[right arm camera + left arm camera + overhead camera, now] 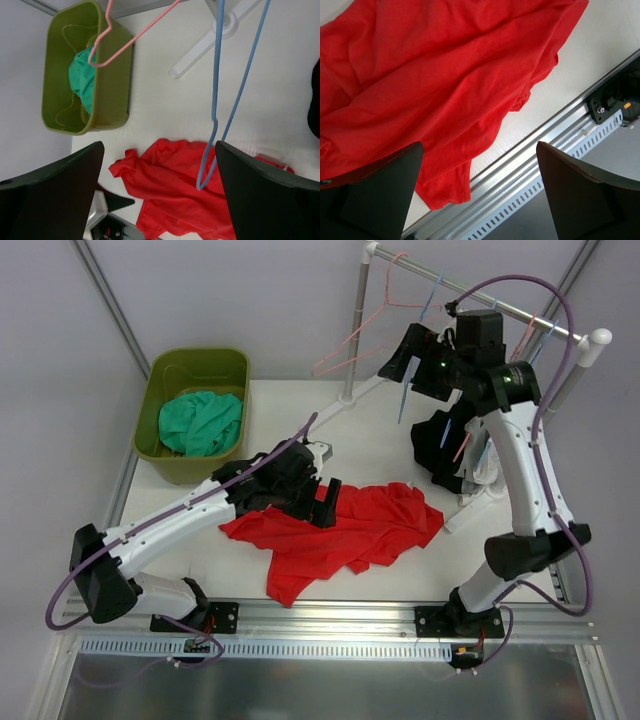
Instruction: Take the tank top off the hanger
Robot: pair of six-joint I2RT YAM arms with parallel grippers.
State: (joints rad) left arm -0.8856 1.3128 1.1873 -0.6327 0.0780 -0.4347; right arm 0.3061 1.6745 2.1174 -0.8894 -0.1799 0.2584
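A red tank top [345, 528] lies crumpled on the white table, off any hanger; it also shows in the left wrist view [435, 80] and the right wrist view [175, 190]. My left gripper [322, 482] hovers open just over its left part, nothing between the fingers [480, 145]. My right gripper [400, 368] is up by the rack rail, open [159, 147]. A bare blue hanger [217, 60] hangs from the rail between its fingers, touching neither.
A bare pink hanger [350, 340] hangs at the rail's [480, 298] left end. Dark garments [440, 445] hang at the right. An olive bin [190, 468] at back left holds a green garment [200, 422]. The table's metal front edge [530, 150] is near.
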